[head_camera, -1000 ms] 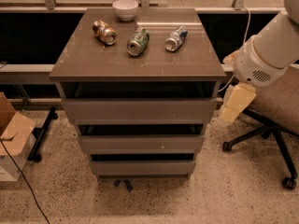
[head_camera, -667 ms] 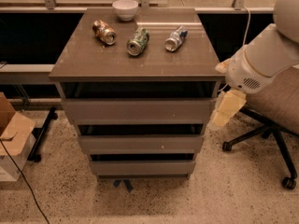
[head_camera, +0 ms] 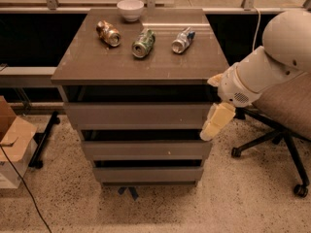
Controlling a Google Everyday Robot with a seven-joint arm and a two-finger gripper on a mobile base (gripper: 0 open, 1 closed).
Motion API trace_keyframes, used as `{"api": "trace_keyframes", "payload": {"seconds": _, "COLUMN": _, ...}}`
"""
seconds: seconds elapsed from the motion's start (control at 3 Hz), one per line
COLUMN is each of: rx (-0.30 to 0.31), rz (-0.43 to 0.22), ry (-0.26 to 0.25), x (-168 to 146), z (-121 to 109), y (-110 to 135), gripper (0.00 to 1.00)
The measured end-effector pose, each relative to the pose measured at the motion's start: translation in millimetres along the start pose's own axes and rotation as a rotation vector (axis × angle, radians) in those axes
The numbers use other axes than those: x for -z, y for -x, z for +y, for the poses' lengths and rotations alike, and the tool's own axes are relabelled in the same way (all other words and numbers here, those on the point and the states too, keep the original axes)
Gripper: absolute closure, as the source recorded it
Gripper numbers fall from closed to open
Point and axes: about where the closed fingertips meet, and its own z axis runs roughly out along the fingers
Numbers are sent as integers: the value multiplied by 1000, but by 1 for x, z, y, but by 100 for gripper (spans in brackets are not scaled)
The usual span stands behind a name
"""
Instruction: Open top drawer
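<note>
The top drawer is a wide grey-brown flat front panel just under the cabinet top, with a dark gap above it. Two narrower drawer fronts sit below it, one in the middle and one at the bottom. My gripper is cream-coloured and points down and left. It sits at the right end of the top drawer's front, level with its lower corner. The white arm reaches in from the right.
On the cabinet top lie a white bowl and three cans: one at the left, one in the middle, one at the right. An office chair stands close to the right. A cardboard box and a cable lie on the floor at the left.
My gripper and arm have moved left and slightly down, from beside the cabinet to the right end of the top drawer's front. The drawers and cans have not moved.
</note>
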Motion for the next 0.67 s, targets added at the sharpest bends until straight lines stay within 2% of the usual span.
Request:
{"api": "trace_keyframes", "payload": {"seconds": 0.33, "rx": 0, "rz": -3, "ry": 2, "x": -2, "z": 0, "y": -1, "gripper": 0}}
{"api": "trace_keyframes", "payload": {"seconds": 0.67, "rx": -5, "rz": -33, "ry": -13, "x": -10, "z": -3, "y": -3, "gripper": 0}}
